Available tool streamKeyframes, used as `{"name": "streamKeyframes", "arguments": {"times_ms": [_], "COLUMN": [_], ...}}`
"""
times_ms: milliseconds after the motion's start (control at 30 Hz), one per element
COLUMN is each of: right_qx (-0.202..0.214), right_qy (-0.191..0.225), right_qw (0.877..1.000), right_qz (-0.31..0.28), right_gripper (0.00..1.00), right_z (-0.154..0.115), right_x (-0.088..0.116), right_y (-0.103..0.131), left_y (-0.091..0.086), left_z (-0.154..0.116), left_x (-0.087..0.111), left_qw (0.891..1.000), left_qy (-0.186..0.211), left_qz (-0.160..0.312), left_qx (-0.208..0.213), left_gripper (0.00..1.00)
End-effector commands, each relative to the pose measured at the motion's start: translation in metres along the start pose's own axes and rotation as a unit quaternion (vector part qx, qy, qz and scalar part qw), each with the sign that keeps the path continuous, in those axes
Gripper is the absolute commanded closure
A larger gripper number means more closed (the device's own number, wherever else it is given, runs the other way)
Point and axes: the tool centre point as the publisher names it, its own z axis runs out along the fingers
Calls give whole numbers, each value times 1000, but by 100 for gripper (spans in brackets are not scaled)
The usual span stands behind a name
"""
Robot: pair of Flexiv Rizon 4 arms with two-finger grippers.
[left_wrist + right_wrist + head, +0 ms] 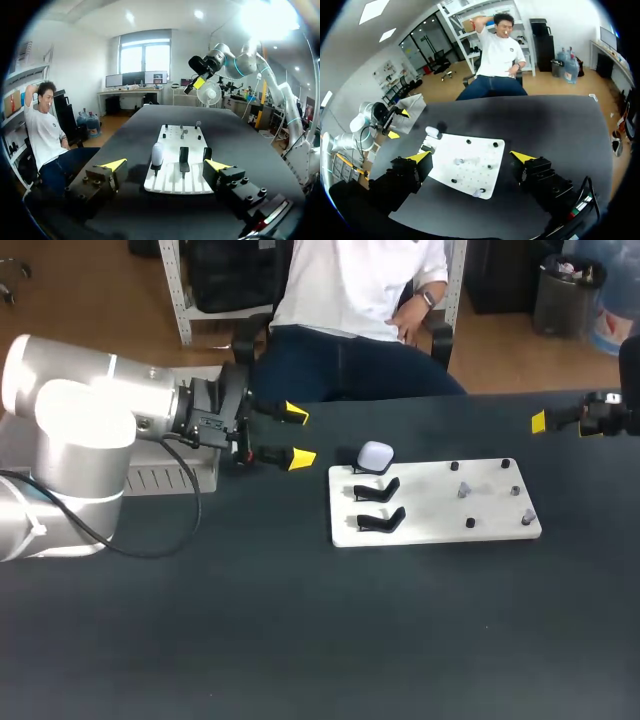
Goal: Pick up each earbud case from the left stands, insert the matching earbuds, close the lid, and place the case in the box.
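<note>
Pick not started: left gripper [297, 435] wide and empty, earbud case [376, 455] at its 3 o'clock, on white board's [440, 510] 10 o'clock corner; next likely needs straight advance then squeeze; right gripper [470, 156] wide too.

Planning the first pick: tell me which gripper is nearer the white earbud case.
Left. The left gripper hangs close beside the earbud case; the right gripper is past the far end of the board.

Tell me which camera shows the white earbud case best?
The left wrist view: the earbud case stands upright, close ahead. The head view shows it from above; the right wrist view shows it small, far off.
</note>
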Motion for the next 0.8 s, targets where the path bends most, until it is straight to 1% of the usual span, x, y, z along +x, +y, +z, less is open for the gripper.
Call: {"name": "streamKeyframes", "arguments": {"times_ms": [33,167,367,800], "right_qx": [0,0,0,0], "right_qy": [0,0,0,0], "right_qw": [1000,1000,1000,1000], "right_qz": [0,0,0,0], "right_gripper": [0,0,0,0], "right_z": [0,0,0,0], "right_x": [0,0,0,0], "right_y": [0,0,0,0], "left_y": [0,4,11,14], "left_z": [20,32,45,83], "left_x": [0,5,11,15], "left_qw": [1000,1000,1000,999], "left_qy": [12,22,21,25], "left_qz": [-3,-5,-13,-19], "left_qx": [-11,-11,-13,6], "left_gripper": [0,0,0,0]}}
